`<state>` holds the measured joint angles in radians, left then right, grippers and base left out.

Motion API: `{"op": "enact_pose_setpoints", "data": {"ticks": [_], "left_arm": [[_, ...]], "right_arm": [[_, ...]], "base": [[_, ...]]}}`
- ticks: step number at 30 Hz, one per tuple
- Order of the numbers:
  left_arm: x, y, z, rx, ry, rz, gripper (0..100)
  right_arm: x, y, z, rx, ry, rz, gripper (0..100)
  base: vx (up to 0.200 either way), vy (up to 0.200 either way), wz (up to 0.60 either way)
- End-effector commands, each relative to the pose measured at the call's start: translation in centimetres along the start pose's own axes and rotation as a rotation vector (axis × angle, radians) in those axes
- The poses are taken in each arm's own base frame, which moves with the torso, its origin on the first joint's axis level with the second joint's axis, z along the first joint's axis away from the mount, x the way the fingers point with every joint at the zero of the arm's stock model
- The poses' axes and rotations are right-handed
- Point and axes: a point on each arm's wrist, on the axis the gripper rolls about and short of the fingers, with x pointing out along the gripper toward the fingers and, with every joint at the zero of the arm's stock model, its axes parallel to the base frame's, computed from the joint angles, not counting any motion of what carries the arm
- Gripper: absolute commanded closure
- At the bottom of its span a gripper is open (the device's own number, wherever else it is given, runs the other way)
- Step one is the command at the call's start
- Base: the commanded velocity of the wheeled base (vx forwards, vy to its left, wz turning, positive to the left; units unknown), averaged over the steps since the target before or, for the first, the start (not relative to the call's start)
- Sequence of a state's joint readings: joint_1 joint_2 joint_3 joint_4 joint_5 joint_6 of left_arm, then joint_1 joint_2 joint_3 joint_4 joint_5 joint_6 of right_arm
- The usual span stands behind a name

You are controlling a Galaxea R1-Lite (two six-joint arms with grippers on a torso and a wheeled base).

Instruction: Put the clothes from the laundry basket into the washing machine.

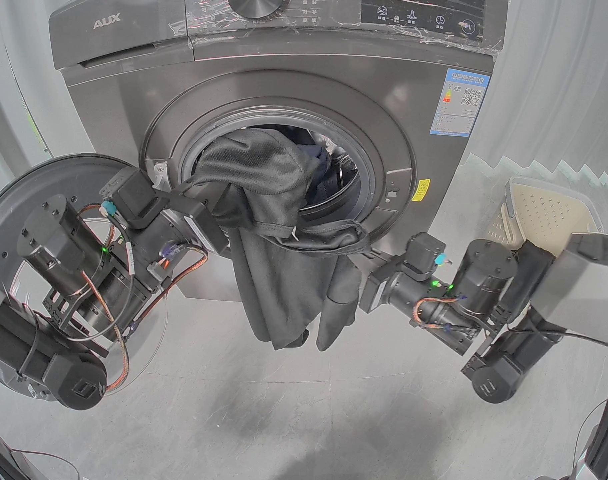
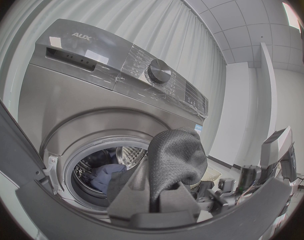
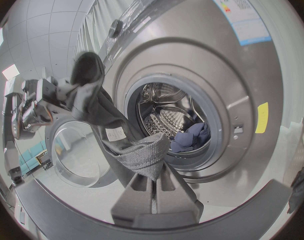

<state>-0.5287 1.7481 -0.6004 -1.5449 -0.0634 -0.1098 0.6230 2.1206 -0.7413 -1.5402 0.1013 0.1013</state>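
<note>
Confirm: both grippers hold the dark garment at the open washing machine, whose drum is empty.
The drum isn't empty: right wrist view shows a navy garment inside. The left gripper and right gripper hold the dark garment at the open washing machine.

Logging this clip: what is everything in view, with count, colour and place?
washing machine: one, grey, straight ahead
door: one, round glass, swung open on the robot's left
dark garment: one, dark grey, hanging before the drum opening
blue garment: one, navy, inside the drum
laundry basket: one, off-white, beside the machine on the robot's right
curtain: one, white, behind the machine
left pincer: one, black, shut on the dark garment
right pincer: one, black, shut on the dark garment's band
</note>
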Motion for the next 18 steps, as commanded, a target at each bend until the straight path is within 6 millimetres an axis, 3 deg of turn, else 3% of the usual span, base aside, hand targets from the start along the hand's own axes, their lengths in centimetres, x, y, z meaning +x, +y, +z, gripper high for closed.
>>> {"op": "enact_pose_setpoints", "data": {"ticks": [1,4,9,12,13,18], "left_arm": [[-0.6,0.0,-0.9,-0.02,0.043,0.004,100],[-1.5,-0.3,-2.0,-0.032,0.102,-0.005,100],[-2.3,-0.4,-3.4,-0.074,0.179,0.001,100],[-2.5,-0.5,-5.3,-0.081,0.258,0.004,100],[-3.1,-0.7,-6.6,-0.085,0.314,0.003,0],[-4.1,-0.8,-9.2,-0.089,0.405,0.004,0]], "right_arm": [[-4.8,0.6,4.3,0.004,-0.038,-0.007,100],[-5.9,0.8,5.1,0.01,-0.047,-0.006,100],[-5.6,0.9,6.1,0.008,-0.088,-0.003,100],[-5.4,0.9,6.3,0.008,-0.1,0.0,100],[-5.4,0.9,6.4,0.008,-0.101,-0.001,100],[-5.6,0.9,7.0,0.005,-0.123,0.001,100]], "base": [[0.0,0.0,0.0],[0.0,0.0,0.0],[0.0,0.0,0.0],[0.0,0.0,0.0],[0.0,0.0,0.0],[0.0,0.0,0.0]]}}
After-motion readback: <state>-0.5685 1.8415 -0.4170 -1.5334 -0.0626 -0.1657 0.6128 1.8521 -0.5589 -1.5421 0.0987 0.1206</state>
